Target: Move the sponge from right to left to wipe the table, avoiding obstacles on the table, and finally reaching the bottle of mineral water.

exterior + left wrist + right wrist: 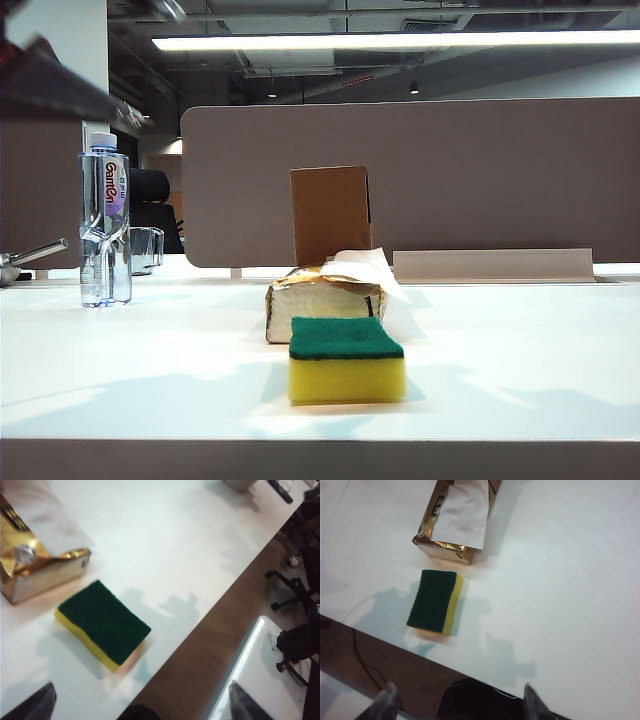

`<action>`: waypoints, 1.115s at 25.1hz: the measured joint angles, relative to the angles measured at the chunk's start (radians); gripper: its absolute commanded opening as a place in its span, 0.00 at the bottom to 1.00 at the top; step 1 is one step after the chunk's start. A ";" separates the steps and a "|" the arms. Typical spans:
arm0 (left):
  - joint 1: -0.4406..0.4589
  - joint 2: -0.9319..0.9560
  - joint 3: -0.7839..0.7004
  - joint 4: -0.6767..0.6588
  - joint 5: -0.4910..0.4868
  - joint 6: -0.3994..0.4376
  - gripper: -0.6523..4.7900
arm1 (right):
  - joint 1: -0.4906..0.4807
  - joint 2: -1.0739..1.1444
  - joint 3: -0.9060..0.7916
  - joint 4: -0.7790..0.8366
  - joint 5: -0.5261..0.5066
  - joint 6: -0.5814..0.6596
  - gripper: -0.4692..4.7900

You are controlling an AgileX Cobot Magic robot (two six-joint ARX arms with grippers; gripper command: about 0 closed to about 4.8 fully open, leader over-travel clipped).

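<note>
The sponge (347,360) lies flat near the front edge of the white table (150,370), green layer up. It also shows in the left wrist view (102,622) and the right wrist view (435,600). Right behind it lies the obstacle, a crumpled tissue box (320,300) with an upright brown flap. The bottle of mineral water (105,220) stands at the far left. My left gripper (140,705) hovers open above the table's front edge, with the sponge ahead of it. My right gripper (459,704) is open too, off the front edge and apart from the sponge. Neither holds anything.
A blurred dark arm part (50,80) crosses the upper left of the exterior view. A glass cup (145,248) stands just behind the bottle, and a metal rod (30,255) pokes in at the left. A grey partition panel (480,170) closes off the back.
</note>
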 measured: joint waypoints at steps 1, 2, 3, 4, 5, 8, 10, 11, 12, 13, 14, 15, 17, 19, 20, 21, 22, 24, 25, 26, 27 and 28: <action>-0.011 0.021 0.000 0.008 -0.005 -0.010 1.00 | 0.000 0.000 0.000 -0.001 -0.001 0.000 0.70; -0.019 0.044 0.000 0.016 -0.008 -0.024 1.00 | 0.000 0.000 0.000 0.000 -0.002 0.000 0.70; -0.024 0.063 0.000 0.024 -0.008 -0.036 1.00 | 0.000 0.000 0.000 -0.001 -0.004 0.000 0.70; -0.029 0.089 0.000 0.039 -0.009 -0.059 1.00 | 0.000 0.000 0.000 -0.001 -0.011 0.002 0.70; -0.030 0.113 0.000 0.048 -0.009 -0.079 1.00 | 0.000 0.000 0.000 -0.001 -0.018 0.005 0.70; -0.030 0.197 0.000 0.061 0.005 -0.163 1.00 | 0.000 -0.006 0.000 -0.004 -0.025 0.011 0.70; -0.030 0.245 0.000 0.092 0.035 -0.196 1.00 | 0.000 -0.011 0.000 -0.004 -0.025 0.014 0.70; -0.031 0.255 0.000 0.099 0.038 -0.204 1.00 | 0.000 -0.013 0.000 -0.004 -0.025 0.014 0.70; -0.030 0.284 0.000 0.124 0.039 -0.224 1.00 | 0.000 -0.017 0.000 -0.004 -0.025 0.015 0.70; -0.030 0.296 0.000 0.138 0.040 -0.239 1.00 | 0.000 -0.018 0.000 -0.004 -0.025 0.016 0.70; -0.030 0.311 0.000 0.153 0.040 -0.259 1.00 | 0.000 -0.017 0.000 -0.004 -0.025 0.016 0.70; -0.030 0.327 0.000 0.165 0.041 -0.274 1.00 | 0.000 -0.017 0.000 -0.004 -0.025 0.019 0.70; -0.030 0.343 0.000 0.172 0.041 -0.298 1.00 | 0.000 -0.017 0.000 -0.004 -0.025 0.020 0.70; -0.030 0.365 0.000 0.197 0.041 -0.349 1.00 | 0.000 -0.018 0.000 -0.004 -0.025 0.022 0.70; -0.030 0.372 0.000 0.206 0.041 -0.364 1.00 | 0.000 -0.017 0.000 -0.004 -0.025 0.022 0.70; -0.030 0.381 0.000 0.220 0.041 -0.375 1.00 | 0.000 -0.017 0.000 -0.004 -0.025 0.022 0.70; -0.030 0.393 0.001 0.233 0.040 -0.383 1.00 | 0.000 -0.017 0.000 -0.004 -0.025 0.022 0.70; -0.037 0.420 0.017 0.235 0.029 -0.387 1.00 | 0.000 -0.017 0.000 -0.004 -0.025 0.023 0.70; -0.047 0.437 0.028 0.239 0.018 -0.388 1.00 | 0.000 -0.017 0.000 -0.004 -0.025 0.023 0.70; -0.055 0.447 0.035 0.240 0.012 -0.388 1.00 | 0.000 -0.017 0.000 -0.004 -0.025 0.023 0.70; -0.063 0.461 0.046 0.238 0.006 -0.388 1.00 | 0.000 -0.017 0.000 -0.004 -0.025 0.023 0.70; -0.076 0.478 0.060 0.236 -0.003 -0.388 1.00 | 0.000 -0.017 0.000 -0.004 -0.025 0.024 0.70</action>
